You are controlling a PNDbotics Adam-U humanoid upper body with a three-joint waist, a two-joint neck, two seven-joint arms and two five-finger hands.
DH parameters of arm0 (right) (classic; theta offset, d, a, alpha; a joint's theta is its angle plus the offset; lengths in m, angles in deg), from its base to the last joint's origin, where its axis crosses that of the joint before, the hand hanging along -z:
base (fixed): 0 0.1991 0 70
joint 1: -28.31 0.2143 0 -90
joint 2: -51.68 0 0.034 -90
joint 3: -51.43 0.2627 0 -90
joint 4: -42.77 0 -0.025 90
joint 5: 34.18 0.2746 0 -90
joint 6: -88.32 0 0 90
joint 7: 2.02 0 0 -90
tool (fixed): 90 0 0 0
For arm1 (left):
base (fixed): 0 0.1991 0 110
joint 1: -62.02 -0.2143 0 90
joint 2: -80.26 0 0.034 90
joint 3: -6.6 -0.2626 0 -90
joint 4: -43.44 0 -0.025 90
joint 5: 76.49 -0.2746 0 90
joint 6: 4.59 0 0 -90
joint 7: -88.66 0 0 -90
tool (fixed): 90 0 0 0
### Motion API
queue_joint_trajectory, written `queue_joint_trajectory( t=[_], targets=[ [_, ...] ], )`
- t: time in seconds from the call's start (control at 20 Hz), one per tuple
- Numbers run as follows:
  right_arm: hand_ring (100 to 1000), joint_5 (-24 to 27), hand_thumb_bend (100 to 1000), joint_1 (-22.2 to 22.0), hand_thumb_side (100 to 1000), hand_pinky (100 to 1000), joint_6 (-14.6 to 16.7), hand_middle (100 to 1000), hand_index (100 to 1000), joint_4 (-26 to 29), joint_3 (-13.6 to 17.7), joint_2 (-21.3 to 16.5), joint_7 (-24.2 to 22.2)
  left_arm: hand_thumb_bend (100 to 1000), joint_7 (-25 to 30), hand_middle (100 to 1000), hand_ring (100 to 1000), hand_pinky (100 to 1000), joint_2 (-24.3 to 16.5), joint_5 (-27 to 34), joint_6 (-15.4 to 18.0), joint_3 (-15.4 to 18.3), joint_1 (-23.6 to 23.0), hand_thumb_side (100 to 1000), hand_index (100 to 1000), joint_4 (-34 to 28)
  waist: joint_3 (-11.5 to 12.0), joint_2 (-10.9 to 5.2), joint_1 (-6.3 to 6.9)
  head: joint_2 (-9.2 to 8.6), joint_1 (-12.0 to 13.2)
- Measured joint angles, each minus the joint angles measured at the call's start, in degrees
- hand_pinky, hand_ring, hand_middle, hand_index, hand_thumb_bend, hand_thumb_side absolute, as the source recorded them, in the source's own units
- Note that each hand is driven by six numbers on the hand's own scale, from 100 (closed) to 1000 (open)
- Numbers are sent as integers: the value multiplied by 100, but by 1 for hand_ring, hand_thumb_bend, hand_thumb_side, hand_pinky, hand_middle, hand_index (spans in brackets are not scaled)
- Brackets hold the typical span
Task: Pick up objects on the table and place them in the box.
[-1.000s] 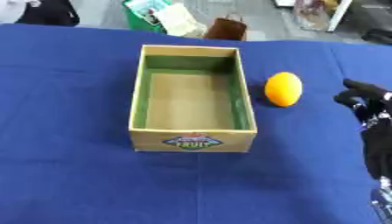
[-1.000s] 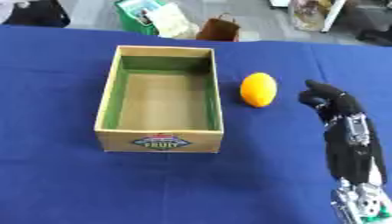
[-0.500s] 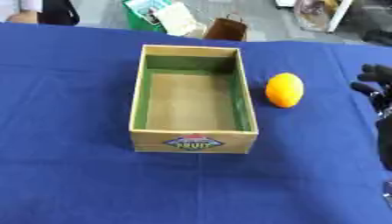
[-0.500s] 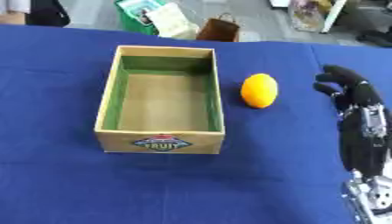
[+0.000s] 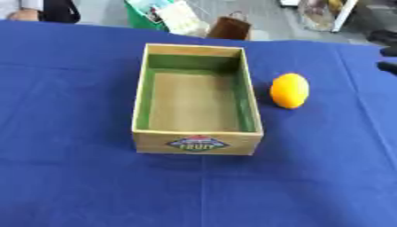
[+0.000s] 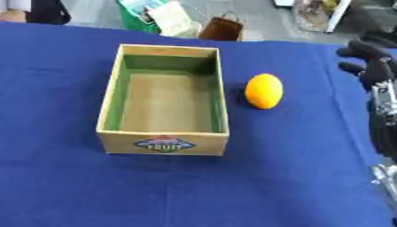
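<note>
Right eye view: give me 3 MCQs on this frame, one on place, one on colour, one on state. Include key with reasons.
1. Where does the orange fruit lie?
A. Inside the box
B. On the cloth, on the box's right
C. In the right hand

2. What colour are the inner walls of the box?
A. Green
B. Red
C. White

3. What is the state of the right hand?
A. Curled round the fruit
B. Pressing on the box rim
C. Holding nothing, apart from the fruit

Key:
1. B, the fruit sits on the blue tablecloth just outside the box's right wall.
2. A, green lining shows along the inside walls above the tan floor.
3. C, the hand is at the right edge of the view with blue cloth showing between it and the fruit.
</note>
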Motion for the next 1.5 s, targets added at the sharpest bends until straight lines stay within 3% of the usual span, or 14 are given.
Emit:
queue_joint_trajectory(
  t=[0.2,0.25,0.3,0.4,0.65,0.7,0.9,0.95,1.0,1.05,1.1,1.2,1.35,1.5],
  targets=[
    [995,-253,200,113,1000,836,-336,798,898,0,-37,-506,-194,100,25,458,420,508,0,0,3,-2,0,779,563,0,32,25,-2,0,-41],
    [996,-281,154,147,1000,836,-422,801,900,0,-40,-615,-245,100,34,458,420,508,0,0,3,-3,0,779,563,0,45,34,-3,0,-45],
    [996,-303,233,189,1000,835,-506,805,901,0,-44,-709,-292,100,42,458,420,508,0,0,3,-3,0,779,563,0,57,40,-6,0,-54],
    [987,-367,273,279,1000,832,-688,813,907,1,-74,-907,-404,100,53,458,420,508,0,0,0,-19,-1,778,563,0,72,41,-12,0,-77],
    [992,-899,402,725,1000,836,-1534,845,926,5,-305,-1449,-911,100,89,458,420,508,0,4,3,-40,-5,778,563,0,113,39,-21,2,-102],
    [1000,-1025,492,798,1000,848,-1669,851,932,9,-363,-1526,-1054,100,98,458,420,508,0,6,-1,-50,-5,778,563,0,120,39,-21,2,-106],
    [1000,-1286,669,1080,1000,881,-2058,856,944,8,-579,-1665,-1655,100,116,459,421,509,0,26,-7,-72,-8,778,564,0,156,26,-21,1,-131],
    [1000,-1287,669,1158,1000,881,-2123,856,944,-21,-622,-1669,-1790,100,123,459,421,509,0,30,-7,-74,-8,778,564,0,160,19,-21,1,-136],
    [1000,-1278,756,1229,894,913,-2177,872,989,-68,-662,-1669,-1917,100,129,458,421,509,0,37,-8,-76,-8,778,562,0,165,12,-21,0,-141],
    [1000,-1235,769,1300,861,918,-2219,876,998,-142,-710,-1669,-2061,100,136,458,421,509,0,45,-11,-86,-8,778,562,0,177,7,-21,0,-149],
    [1000,-1167,803,1383,765,932,-2248,883,1000,-237,-760,-1669,-2235,100,140,459,421,509,-1,50,-11,-94,-10,777,562,0,187,5,-21,0,-159],
    [1000,-1011,812,1570,695,941,-2290,883,998,-462,-842,-1668,-2628,100,143,459,421,509,-1,53,-10,-104,-12,777,562,0,188,3,-19,-1,-166],
    [1000,-858,784,1836,655,959,-2300,889,995,-786,-907,-1666,-3132,100,150,459,421,509,-1,55,-6,-105,-16,777,562,0,188,-15,-14,-1,-183],
    [1000,-810,847,2047,617,968,-2303,897,1000,-1088,-973,-1661,-3433,100,158,459,421,509,-1,63,-13,-108,-17,777,561,0,192,-31,-2,-1,-196]
  ],
)
